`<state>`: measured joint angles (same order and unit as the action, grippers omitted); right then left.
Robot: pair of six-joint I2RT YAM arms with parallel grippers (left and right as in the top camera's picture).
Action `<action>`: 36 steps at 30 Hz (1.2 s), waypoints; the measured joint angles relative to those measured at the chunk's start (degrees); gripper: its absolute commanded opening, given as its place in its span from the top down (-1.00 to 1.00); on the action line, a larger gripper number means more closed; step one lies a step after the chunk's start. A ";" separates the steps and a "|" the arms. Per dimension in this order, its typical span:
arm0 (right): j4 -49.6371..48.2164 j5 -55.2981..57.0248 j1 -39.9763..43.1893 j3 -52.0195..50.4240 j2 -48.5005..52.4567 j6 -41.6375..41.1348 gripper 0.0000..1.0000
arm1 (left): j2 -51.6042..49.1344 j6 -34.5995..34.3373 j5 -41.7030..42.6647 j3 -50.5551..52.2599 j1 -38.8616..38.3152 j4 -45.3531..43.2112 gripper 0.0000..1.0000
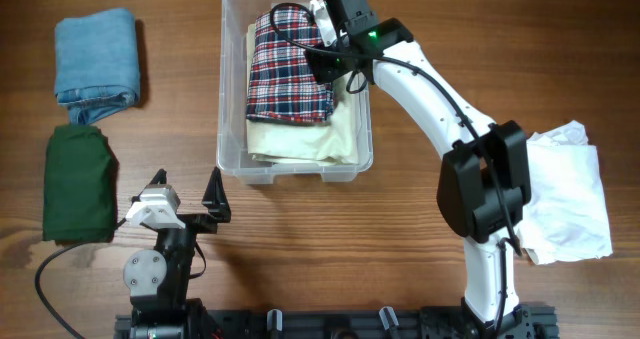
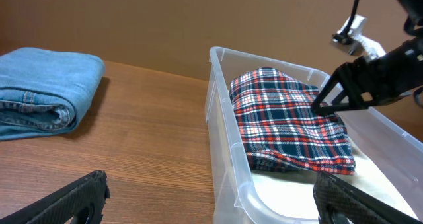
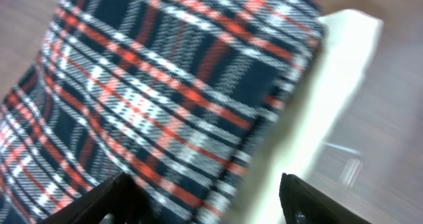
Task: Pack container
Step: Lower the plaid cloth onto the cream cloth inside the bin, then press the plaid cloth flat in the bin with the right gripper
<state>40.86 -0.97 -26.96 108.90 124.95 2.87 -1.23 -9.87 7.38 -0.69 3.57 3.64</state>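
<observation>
Jaws apart, right gripper [image 2: 325,100] hangs over container's [image 1: 226,89] plaid cloth [image 1: 285,71].

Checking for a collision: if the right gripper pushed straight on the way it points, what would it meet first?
The plaid cloth lying in the container, directly ahead of the open right gripper; depth is unclear.

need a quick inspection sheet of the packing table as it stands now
surface: wooden table
job's things: clear container holds a plaid cloth lying on a cream cloth
clutter: folded jeans and green cloth at left, white cloth at right
grippers: left gripper open, holding nothing; right gripper open over the plaid cloth, fingers apart
cables: black cable by the left arm's base; second black cable along the right arm
surroundings: brown wall behind the table
</observation>
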 measured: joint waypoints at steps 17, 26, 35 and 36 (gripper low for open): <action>-13.94 -9.11 0.76 0.11 -6.60 4.26 0.92 | 0.00 0.00 0.00 0.00 0.00 0.00 -1.00; -12.11 -3.98 -1.18 0.26 -4.50 4.52 0.92 | 0.00 0.00 0.00 0.00 0.00 0.00 -1.00; 5.22 0.28 -4.52 12.98 -2.23 4.44 0.92 | 0.00 0.00 0.00 0.00 0.00 0.00 -1.00; 6.73 0.52 -4.52 15.67 -2.25 4.42 0.92 | 0.00 0.00 0.00 0.00 0.00 0.00 -1.00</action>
<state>47.59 -0.45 -31.48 124.57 122.69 7.29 -1.23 -9.87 7.38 -0.69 3.57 3.64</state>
